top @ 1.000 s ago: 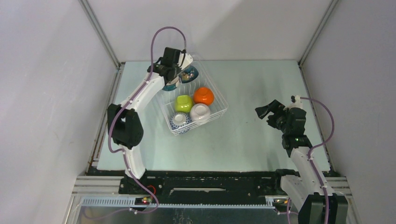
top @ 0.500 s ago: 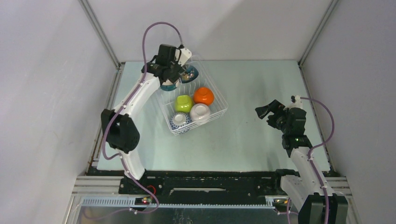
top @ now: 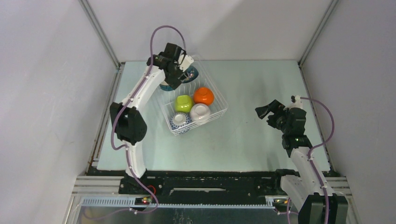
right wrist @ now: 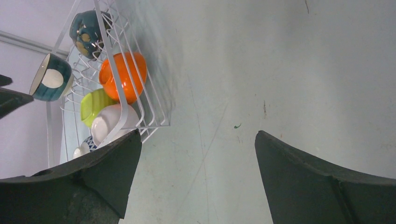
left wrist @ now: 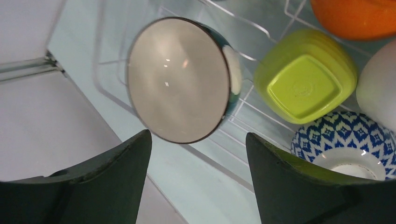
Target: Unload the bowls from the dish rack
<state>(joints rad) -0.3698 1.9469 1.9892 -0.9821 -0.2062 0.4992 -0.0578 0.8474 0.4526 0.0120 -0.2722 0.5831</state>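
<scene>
The white wire dish rack (top: 221,112) stands on the table left of centre. It holds an orange bowl (top: 204,95), a lime green bowl (top: 183,103), a white bowl (top: 200,112), a blue-and-white patterned bowl (top: 180,122) and a dark patterned bowl (top: 191,72). The teal-and-white bowl (left wrist: 179,79) lies on its side at the rack's left edge, cream inside facing the left wrist camera. My left gripper (left wrist: 198,136) is open and empty, just short of that bowl and not touching it; in the top view it (top: 176,74) hovers over the rack's far left corner. My right gripper (top: 265,112) is open and empty above bare table.
The left wrist view also shows the lime bowl (left wrist: 303,77), orange bowl (left wrist: 355,16), white bowl (left wrist: 379,88) and blue-and-white bowl (left wrist: 348,144) upside down. The right wrist view shows the rack (right wrist: 112,60) far to the left. Grey walls close in the table on three sides.
My left arm has swung and its wrist has turned over the rack's far left corner, opening wider. The bowls and my right arm have not moved.
</scene>
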